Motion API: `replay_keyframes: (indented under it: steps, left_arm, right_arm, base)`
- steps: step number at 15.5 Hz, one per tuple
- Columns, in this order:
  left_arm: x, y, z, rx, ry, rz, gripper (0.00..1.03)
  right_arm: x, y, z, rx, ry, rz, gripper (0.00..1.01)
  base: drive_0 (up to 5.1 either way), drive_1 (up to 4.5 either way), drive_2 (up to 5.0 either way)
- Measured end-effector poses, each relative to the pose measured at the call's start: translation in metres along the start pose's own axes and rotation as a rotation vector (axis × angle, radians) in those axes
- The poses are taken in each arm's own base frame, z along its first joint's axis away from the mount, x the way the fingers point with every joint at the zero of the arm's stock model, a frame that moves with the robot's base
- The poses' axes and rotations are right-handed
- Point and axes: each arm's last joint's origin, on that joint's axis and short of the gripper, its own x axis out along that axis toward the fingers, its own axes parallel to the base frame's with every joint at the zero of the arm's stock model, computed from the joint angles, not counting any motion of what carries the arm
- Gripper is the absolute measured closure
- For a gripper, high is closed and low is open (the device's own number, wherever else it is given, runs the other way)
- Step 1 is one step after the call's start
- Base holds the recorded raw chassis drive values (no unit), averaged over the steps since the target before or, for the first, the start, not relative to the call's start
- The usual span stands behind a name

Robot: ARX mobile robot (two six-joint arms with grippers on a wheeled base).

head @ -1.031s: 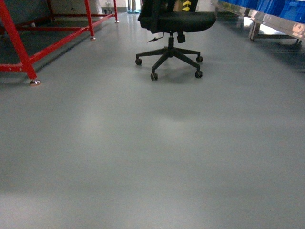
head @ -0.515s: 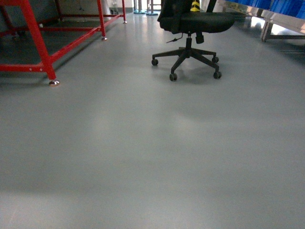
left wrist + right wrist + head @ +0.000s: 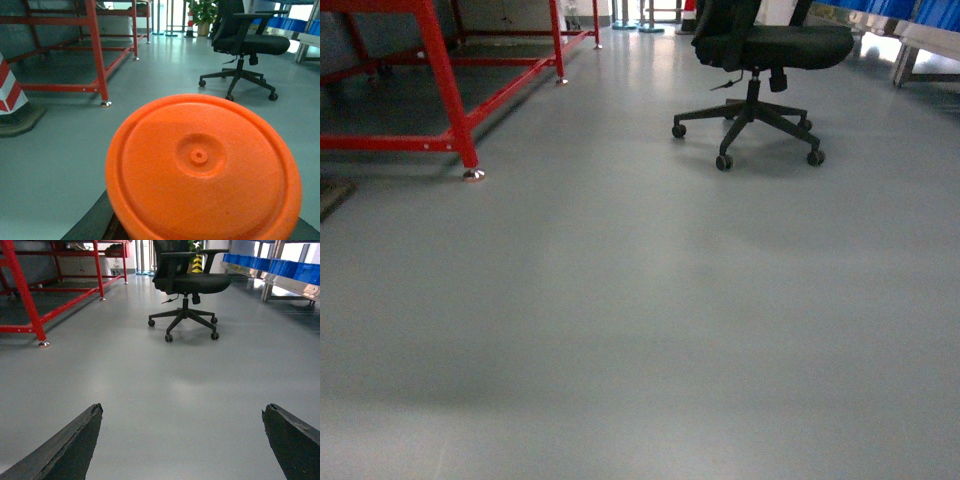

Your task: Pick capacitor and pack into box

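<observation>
Right hand (image 3: 182, 440) agape; orange disc (image 3: 202, 170) left-wrist-only.

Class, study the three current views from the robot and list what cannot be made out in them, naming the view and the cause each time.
- Left gripper: left wrist view, covered by an orange disc; its state cannot be told.
- Office chair: head view, back cut off by the top edge.
- Red frame: head view, top cut off.
- Striped cone: left wrist view, cut by the left edge.
- Box: in no view.
</observation>
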Motion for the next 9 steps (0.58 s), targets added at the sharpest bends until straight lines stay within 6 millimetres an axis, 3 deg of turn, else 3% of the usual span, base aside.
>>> replay_keyframes:
  steps: [9]
  left_arm:
    - [0.0, 0.0, 0.0003, 0.0, -0.003, 0.0, 0.59]
  right_arm:
    - [0.0, 0.0, -0.0002, 0.0, 0.002, 0.0, 0.03]
  base:
    - [-5.0, 2.45, 2.4]
